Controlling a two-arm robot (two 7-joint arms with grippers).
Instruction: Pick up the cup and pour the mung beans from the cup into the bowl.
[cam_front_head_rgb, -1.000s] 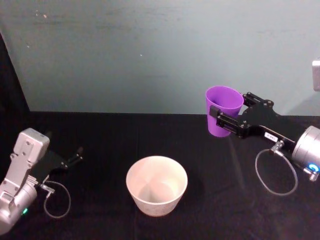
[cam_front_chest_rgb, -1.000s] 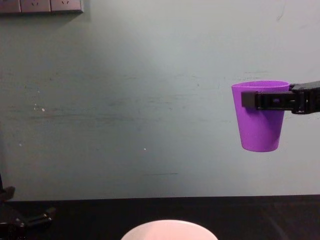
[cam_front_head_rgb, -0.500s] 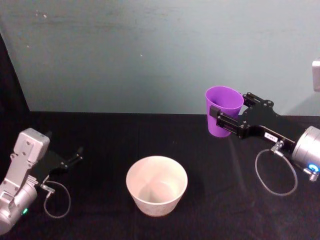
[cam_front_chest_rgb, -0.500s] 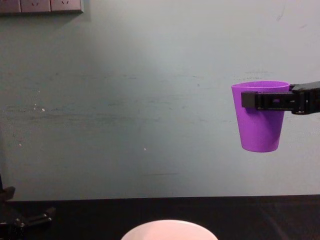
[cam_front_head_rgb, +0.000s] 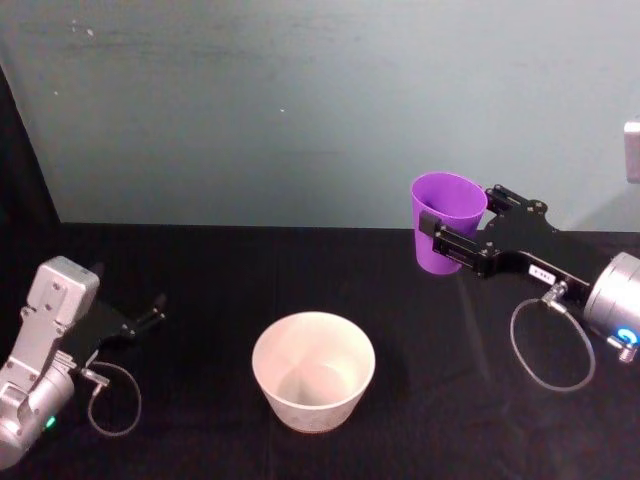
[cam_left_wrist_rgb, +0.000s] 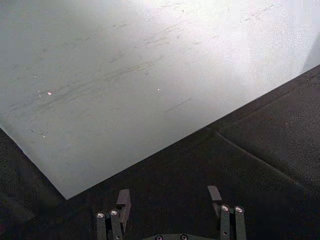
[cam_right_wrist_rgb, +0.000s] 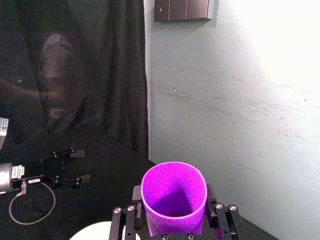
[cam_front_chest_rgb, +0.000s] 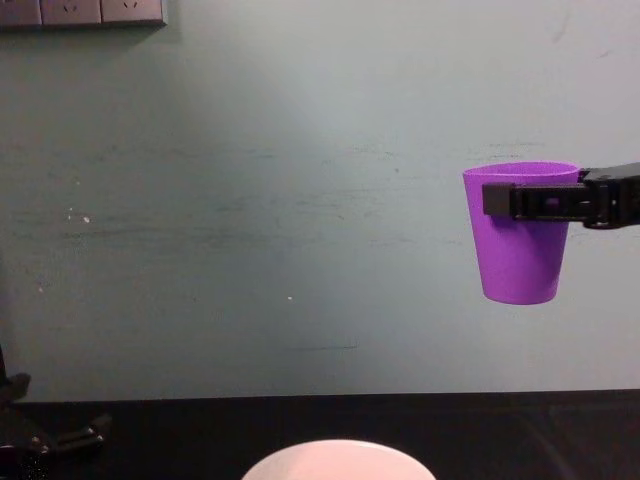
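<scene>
Purple cup (cam_front_head_rgb: 447, 205) upright in right tool (cam_front_head_rgb: 463, 228), contents indistinct; left tool (cam_left_wrist_rgb: 168, 194) parked.

Black-draped table (cam_front_head_rgb: 220, 270), teal wall (cam_front_head_rgb: 250, 110), grey socket plates (cam_front_chest_rgb: 82, 11) high up

Black screw-studded right claw (cam_front_head_rgb: 455, 226) and left claw (cam_front_head_rgb: 152, 311), silver-grey wrist housings (cam_front_head_rgb: 58, 302), thin looped cables (cam_front_head_rgb: 548, 346).

We take this for a robot test lab: black-draped table (cam_front_head_rgb: 200, 270), scuffed teal wall (cam_front_head_rgb: 300, 100), wall sockets (cam_front_chest_rgb: 80, 10), black curtain (cam_right_wrist_rgb: 110, 65)
</scene>
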